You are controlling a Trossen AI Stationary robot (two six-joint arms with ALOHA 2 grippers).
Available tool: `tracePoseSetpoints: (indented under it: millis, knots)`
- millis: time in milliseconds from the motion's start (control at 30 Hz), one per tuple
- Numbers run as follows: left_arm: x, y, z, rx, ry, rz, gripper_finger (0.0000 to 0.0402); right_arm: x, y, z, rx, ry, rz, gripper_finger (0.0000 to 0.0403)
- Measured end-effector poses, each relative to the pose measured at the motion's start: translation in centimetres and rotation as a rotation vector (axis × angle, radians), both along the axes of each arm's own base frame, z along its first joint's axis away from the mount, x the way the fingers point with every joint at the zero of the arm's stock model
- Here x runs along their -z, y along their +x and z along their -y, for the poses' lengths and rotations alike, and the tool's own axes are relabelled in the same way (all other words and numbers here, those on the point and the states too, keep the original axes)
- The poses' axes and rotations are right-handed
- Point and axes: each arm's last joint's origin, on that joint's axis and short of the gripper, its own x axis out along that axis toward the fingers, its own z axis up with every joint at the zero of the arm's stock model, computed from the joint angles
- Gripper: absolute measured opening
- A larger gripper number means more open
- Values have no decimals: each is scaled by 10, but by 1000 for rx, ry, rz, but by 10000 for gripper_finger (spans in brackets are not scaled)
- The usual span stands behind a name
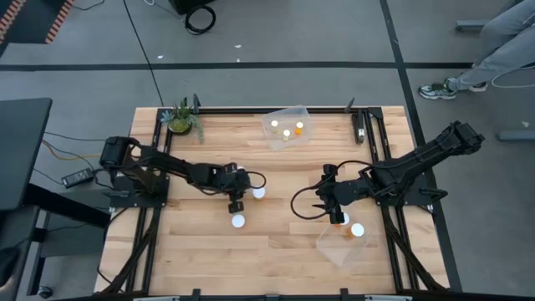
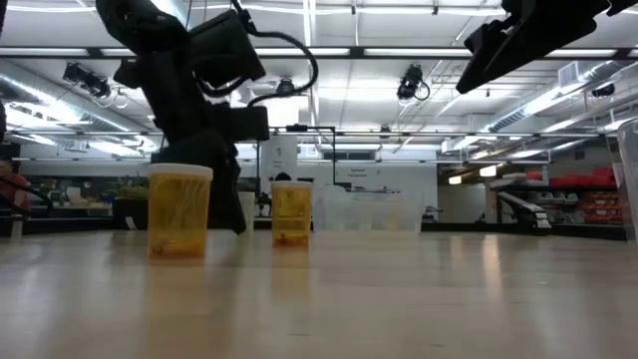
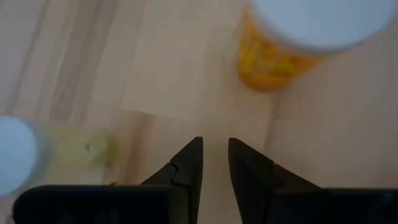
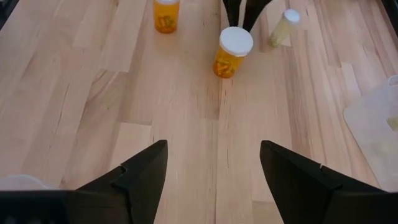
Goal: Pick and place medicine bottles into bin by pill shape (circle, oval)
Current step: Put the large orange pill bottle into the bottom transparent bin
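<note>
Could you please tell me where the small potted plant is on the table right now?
In the high view, the potted plant sits at the table's far left corner, behind the left arm and left of the far clear bin.

— What's the table (image 1: 209, 251) made of?

— Pale wood planks, smooth, with a soft satin sheen; the grain shows plainly under my right gripper (image 4: 213, 163).

— And the bottles?

— Translucent orange plastic, glossy, with matt white plastic caps. The wide bottle (image 2: 179, 211) shows it best; the narrow bottle (image 2: 291, 213) is clear, not orange.

— The bins?

— Clear thin plastic, shiny and faintly cloudy: the far bin (image 1: 288, 127) and the near bin (image 1: 344, 242).

— Your fingers?

— Dark matt plastic, smooth-edged, on my left gripper (image 3: 215, 163) too. The frame (image 1: 374, 134) round the table is black metal.
</note>
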Motion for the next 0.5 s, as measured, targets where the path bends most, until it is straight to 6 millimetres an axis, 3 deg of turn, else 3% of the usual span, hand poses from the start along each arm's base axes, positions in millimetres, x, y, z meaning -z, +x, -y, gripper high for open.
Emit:
tracePoseSetpoints:
  millis: [200,500]
  knots:
    - [-15,-12,11,51,-32,-23,83,0,0,0,2,2,0,264]
    - [-13,-27,36,72,-129,-144,82,0,0,0,4,4,1,264]
